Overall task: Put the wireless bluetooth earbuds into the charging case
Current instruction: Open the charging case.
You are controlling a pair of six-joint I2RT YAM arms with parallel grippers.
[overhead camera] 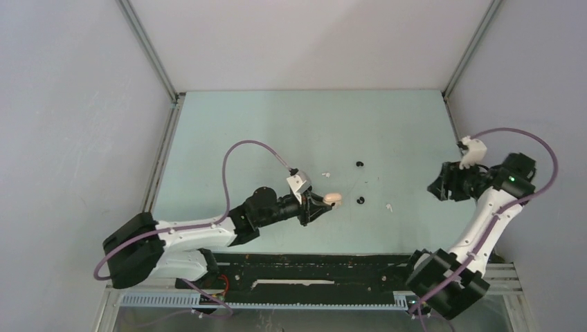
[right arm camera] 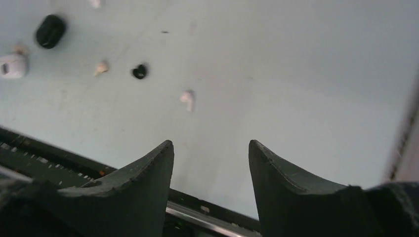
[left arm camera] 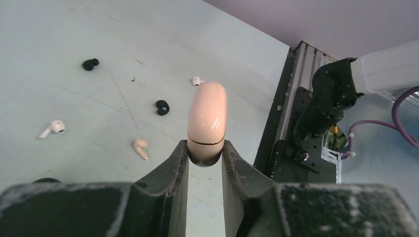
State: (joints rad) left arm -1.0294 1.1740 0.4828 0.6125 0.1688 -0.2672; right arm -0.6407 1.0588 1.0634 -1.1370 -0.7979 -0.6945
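Your left gripper (left arm camera: 205,155) is clamped on the case (left arm camera: 207,118), a pale pink pebble with its lid shut. Most of it juts out past the fingertips. It does not touch the table (overhead camera: 277,124).

None of the earbuds is in the case; they all lie loose on the table ahead of it. A black earbud (left arm camera: 162,107) is near the case, and a second black earbud (left arm camera: 90,63) lies farther off. A white earbud (left arm camera: 197,81) sits just beyond the case's tip, another white earbud (left arm camera: 52,129) is out to the side, and a cream earbud (left arm camera: 141,148) is beside the left finger.

Your right gripper (right arm camera: 211,144) hangs partly open and holds nothing, near the right edge, well apart from the earbuds.
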